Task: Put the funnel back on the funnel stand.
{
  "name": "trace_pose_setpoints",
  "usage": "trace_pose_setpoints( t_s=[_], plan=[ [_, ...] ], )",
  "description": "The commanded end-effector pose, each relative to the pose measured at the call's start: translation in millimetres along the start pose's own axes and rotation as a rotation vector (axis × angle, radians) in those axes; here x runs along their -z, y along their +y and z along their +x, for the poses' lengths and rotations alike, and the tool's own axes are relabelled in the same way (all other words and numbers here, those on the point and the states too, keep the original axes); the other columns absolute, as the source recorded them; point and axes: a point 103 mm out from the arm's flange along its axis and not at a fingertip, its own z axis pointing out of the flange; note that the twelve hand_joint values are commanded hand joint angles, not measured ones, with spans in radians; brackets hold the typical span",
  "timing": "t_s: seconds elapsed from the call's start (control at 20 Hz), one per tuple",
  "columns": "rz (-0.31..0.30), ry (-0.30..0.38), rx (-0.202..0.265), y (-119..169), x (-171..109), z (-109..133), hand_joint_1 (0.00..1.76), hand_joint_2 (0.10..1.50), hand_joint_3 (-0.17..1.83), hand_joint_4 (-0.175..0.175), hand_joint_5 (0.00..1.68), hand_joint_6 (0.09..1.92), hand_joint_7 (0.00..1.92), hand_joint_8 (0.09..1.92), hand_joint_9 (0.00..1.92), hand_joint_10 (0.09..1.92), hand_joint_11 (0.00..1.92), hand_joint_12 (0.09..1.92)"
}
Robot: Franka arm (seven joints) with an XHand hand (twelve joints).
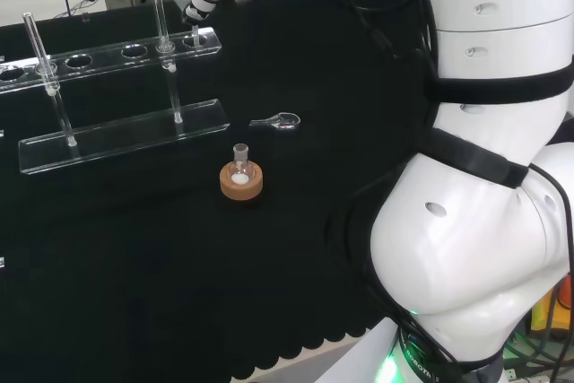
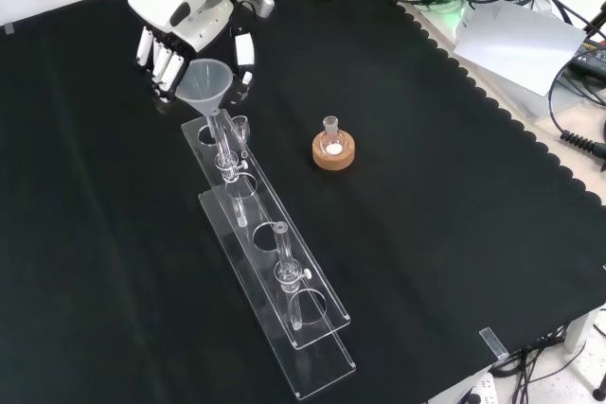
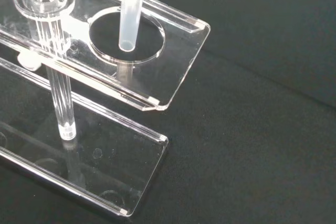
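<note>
Hand (image 2: 169, 54) is hovering at the top left of the front view, its fingers curling around the cone of the funnel (image 2: 208, 78), though the contact itself is partly hidden, so I'm judging the hold from how the funnel is hanging there. The funnel is sitting upright over the far end of the clear funnel stand (image 2: 270, 262), and in the wrist view its spout (image 3: 128, 19) is pointing down into the round end hole (image 3: 126, 35) of the upper shelf, the tip about level with the hole's rim and slightly off centre.

To the right of the stand in the front view, a small flask (image 2: 330, 139) is resting on a cork ring (image 2: 332, 152), well apart from the work. In the head view a small clear spoon-like piece (image 1: 278, 121) is lying on the cloth (image 2: 454, 234) just beyond the flask.

The funnel is looking like thin, cloudy plastic: light, fairly stiff, smooth enough to slip. The wide cone is the sensible place to be holding it, leaving the spout free. The stand seems light too, so a sideways nudge from the spout could be shifting it.
</note>
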Motion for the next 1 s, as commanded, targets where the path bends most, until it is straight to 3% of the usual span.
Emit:
trace_pose_setpoints(
  t_s=[0.05,0.55,0.8,0.9,1.0],
  plan=[
    [0.013,-0.009,0.005,6,-8,1,0.8,0.69,0.64,-0.005,0.64,0.72,0.71,0.56,1.05,0.3,0.7,1.22],
    [0.036,-0.014,0.011,13,-24,8,0.8,0.69,0.64,-0.008,0.62,0.72,0.69,0.55,1.02,0.29,0.69,1.22],
    [0.073,0.0,0.011,12,-34,8,0.79,0.69,0.63,-0.023,0.52,0.67,0.6,0.58,0.95,0.3,0.65,1.24],
    [0.092,0.011,0.016,11,-37,8,0.78,0.68,0.63,-0.031,0.46,0.61,0.55,0.61,0.91,0.33,0.62,1.25],
    [0.114,0.021,0.016,9,-38,8,0.75,0.67,0.62,-0.04,0.35,0.39,0.38,0.65,0.74,0.4,0.49,1.3]
  ],
)
